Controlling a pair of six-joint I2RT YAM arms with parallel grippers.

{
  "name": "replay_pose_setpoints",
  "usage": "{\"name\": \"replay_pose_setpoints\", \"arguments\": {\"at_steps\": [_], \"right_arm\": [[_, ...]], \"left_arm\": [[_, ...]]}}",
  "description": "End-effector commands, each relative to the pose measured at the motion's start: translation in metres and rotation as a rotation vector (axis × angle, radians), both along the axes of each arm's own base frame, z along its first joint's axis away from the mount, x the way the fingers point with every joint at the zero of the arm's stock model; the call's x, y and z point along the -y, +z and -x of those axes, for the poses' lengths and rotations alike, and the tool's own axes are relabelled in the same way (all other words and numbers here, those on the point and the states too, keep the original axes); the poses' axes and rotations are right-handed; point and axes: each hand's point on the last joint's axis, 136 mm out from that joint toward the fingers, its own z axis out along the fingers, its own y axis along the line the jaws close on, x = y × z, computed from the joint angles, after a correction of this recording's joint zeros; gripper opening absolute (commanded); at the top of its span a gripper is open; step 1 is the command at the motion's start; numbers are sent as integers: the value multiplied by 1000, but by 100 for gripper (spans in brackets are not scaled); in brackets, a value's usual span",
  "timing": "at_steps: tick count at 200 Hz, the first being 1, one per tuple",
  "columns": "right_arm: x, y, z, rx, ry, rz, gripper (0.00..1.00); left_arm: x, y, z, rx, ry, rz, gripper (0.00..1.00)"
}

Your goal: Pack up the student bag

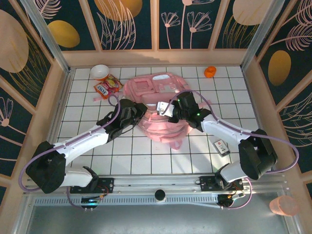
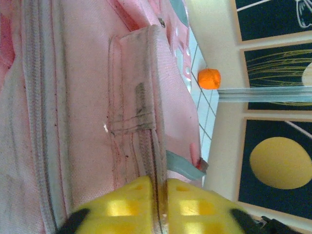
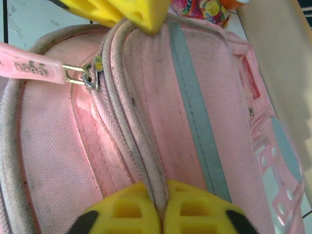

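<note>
**Item 1, student bag** (image 1: 163,90): pink fabric with white trim. It lies on the white-tiled tabletop (image 1: 146,161), a little past the middle and between my two arms. Its front pockets face up. The near end is bunched up under my claws.

**Item 2, my left claw** (image 1: 140,112): on the bag's near left side. In the left wrist view the left claw (image 2: 161,207) has its yellow pads drawn close together. A thin fold of the bag's (image 2: 73,97) pink fabric runs up between them, so I count it as grasping that fold.

**Item 3, my right claw** (image 1: 164,108): on the bag's near middle, just beside the left one. In the right wrist view the right claw (image 3: 161,209) is clenched on the grey piped rim of the bag (image 3: 214,97). The two cords of that rim are pressed together between the pads.

**Item 4, zip pull** (image 3: 87,77): metal, with a pink tab (image 3: 27,67). It lies on the bag to the left of the pinched rim.

**Item 5, white bowl** (image 1: 100,72): at the far left of the tabletop, apart from the bag.

**Item 6, snack packet** (image 1: 107,87): red and yellow, just beside the bowl and near the bag's left edge.

**Item 7, orange object** (image 1: 210,71): small, at the far right and well apart from the bag. It also appears in the left wrist view (image 2: 209,78).

**Item 8, small flat packet** (image 1: 222,146): on the tiles near my right arm.
</note>
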Motion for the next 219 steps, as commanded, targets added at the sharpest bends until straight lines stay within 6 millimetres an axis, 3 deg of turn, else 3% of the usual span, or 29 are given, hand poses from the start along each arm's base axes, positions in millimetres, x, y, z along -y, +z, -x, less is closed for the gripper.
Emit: {"name": "replay_pose_setpoints", "arguments": {"at_steps": [1, 45, 75, 115, 175, 209, 219], "right_arm": [[-4, 22, -14, 69, -13, -46, 0], [-11, 41, -11, 41, 5, -127, 0], [-14, 48, -11, 32, 16, -155, 0], [-16, 51, -10, 25, 22, -166, 0], [-17, 58, -9, 13, 20, -195, 0], [-13, 62, -11, 0, 8, -215, 0], [-12, 63, -10, -3, 9, -218, 0]], "left_arm": [[16, 40, 10, 97, -137, -25, 26], [10, 31, 27, 145, -256, -228, 40], [17, 14, 35, 134, -337, -312, 40], [17, 1, 29, 138, -351, -388, 38], [28, -13, 29, 122, -389, -378, 20], [17, -16, 30, 116, -352, -405, 0], [11, -19, 30, 106, -329, -423, 0]]}}
